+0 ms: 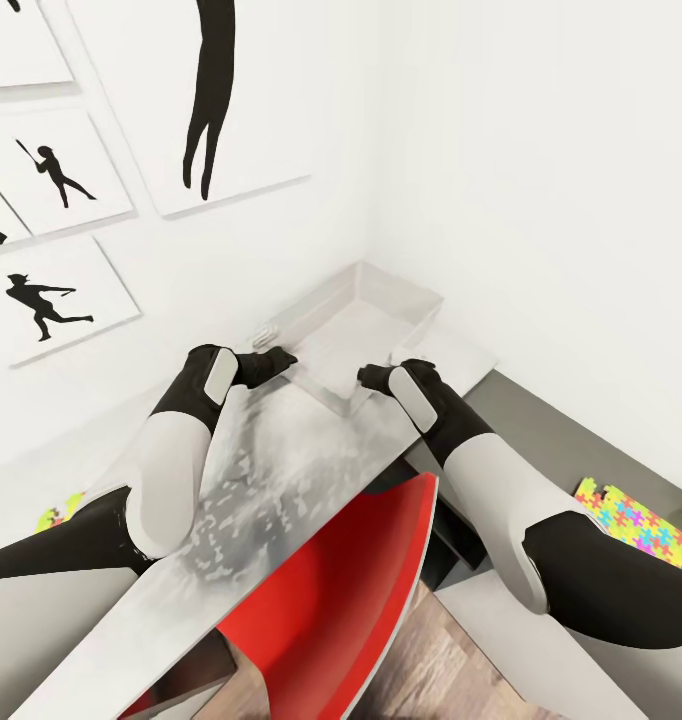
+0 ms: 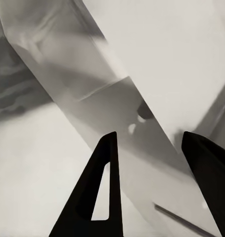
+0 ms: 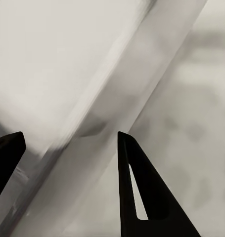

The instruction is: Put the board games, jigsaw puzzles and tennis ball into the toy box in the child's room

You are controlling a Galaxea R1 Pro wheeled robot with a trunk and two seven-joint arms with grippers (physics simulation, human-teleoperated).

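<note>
Both grippers, left gripper (image 1: 281, 357) and right gripper (image 1: 369, 377), sit spread wide astride the toy box (image 1: 417, 303) walls on the table (image 1: 281, 450), nothing clamped — uneven closing could skew it off the edge

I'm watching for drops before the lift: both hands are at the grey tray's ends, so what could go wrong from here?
1. The left hand and right hand stand open astride the toy box rim; uneven closing or lifting could tilt it.
2. The toy box sits in the wall corner, so a swing could knock the wall.
3. The red chair is wedged below the arms and could catch an elbow during a pull back.
</note>
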